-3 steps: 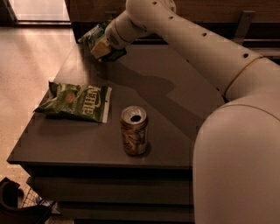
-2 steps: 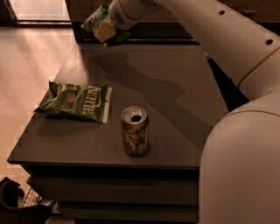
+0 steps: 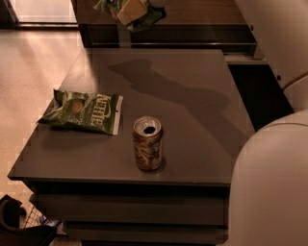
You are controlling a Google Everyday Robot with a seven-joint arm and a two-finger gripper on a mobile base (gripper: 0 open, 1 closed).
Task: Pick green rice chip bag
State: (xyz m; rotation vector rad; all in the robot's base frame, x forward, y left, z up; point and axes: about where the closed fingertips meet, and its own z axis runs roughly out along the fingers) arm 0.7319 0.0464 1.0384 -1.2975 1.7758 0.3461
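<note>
The end effector (image 3: 131, 10) pinches the crinkly green rice chip bag (image 3: 150, 18) above the smooth dark table (image 3: 192, 120)

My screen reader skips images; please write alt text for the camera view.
At the top edge, the pincer holds the small green chip bag above the table. A larger Kettle bag lies flat at its left; an opened can stands near the front.

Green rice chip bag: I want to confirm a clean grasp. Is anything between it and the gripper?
Nothing visible. The gripper, at the view's top edge, is shut directly on the green rice chip bag, held above the table. The Kettle bag and can sit on the table, apart from it.
</note>
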